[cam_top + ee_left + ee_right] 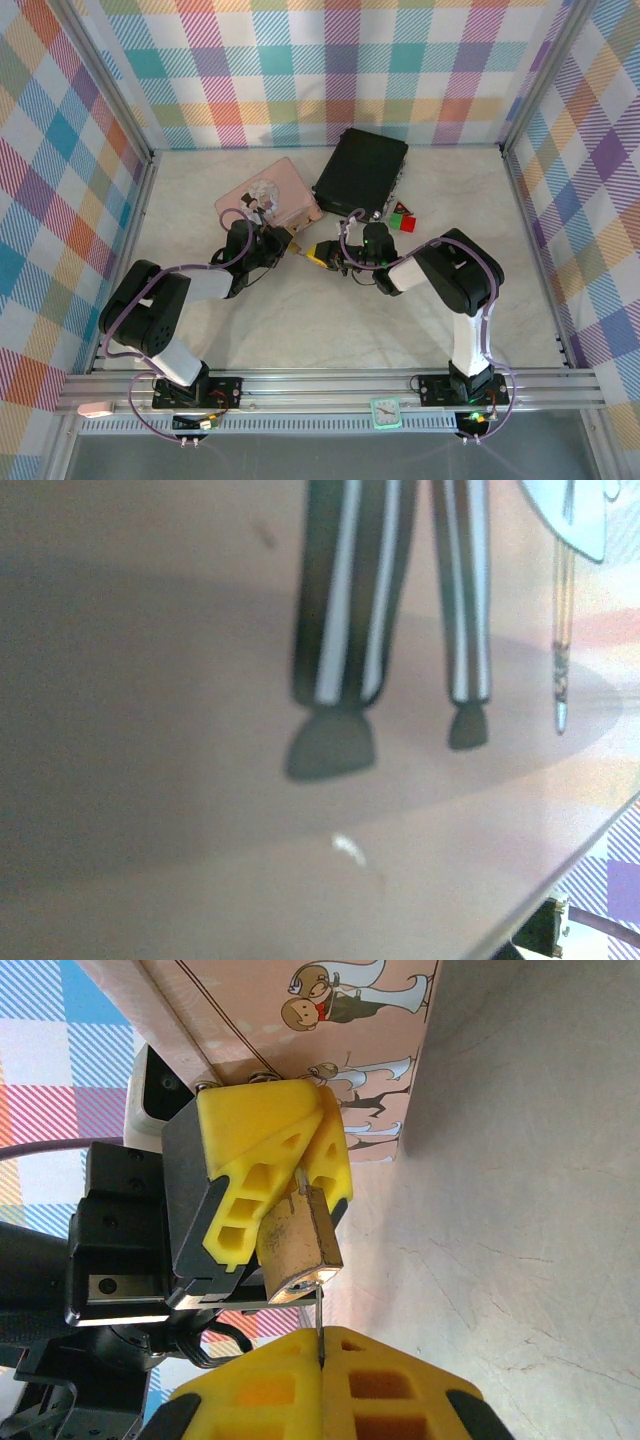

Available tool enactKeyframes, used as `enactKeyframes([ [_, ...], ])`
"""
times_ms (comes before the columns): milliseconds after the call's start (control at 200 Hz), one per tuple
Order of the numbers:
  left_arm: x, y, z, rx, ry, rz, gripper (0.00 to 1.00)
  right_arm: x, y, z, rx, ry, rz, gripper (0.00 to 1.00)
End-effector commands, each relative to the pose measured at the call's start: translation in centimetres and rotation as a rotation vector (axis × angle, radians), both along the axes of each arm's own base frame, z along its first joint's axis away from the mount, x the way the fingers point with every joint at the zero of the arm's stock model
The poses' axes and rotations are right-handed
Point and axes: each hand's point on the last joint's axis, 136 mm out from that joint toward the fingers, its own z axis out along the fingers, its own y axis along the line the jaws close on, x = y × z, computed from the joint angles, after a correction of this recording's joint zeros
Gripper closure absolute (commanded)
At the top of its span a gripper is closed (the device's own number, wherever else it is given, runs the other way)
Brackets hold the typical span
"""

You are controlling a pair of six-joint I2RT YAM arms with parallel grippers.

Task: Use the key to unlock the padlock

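In the right wrist view the brass padlock (295, 1245) hangs by its thin shackle from my left gripper (305, 1165), which is shut on it. My right gripper (322, 1345) sits just below, shut on the key (319, 1315). Only the key's thin silver blade shows, pointing up with its tip at the padlock's bottom face. Whether the tip is inside the keyhole I cannot tell. From above, the left gripper (288, 240) and the right gripper (325, 253) meet nose to nose at mid-table.
The pink tin (270, 195) lies directly behind the left gripper, and its printed lid (200, 780) is very close in the left wrist view. A black box (362, 172) stands at the back. Red and green blocks (402, 218) sit by its right corner.
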Motion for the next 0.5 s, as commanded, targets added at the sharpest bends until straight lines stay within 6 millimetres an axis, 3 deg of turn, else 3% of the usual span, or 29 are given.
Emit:
enactKeyframes([
  [0, -0.76, -1.14, 0.89, -0.048, 0.003, -0.032, 1.00, 0.36, -0.09, 2.56, 0.057, -0.060, -0.012, 1.00],
  [495, -0.86, -1.40, 1.43, -0.053, -0.013, -0.030, 1.00, 0.56, -0.17, 2.10, 0.066, -0.041, -0.033, 1.00],
])
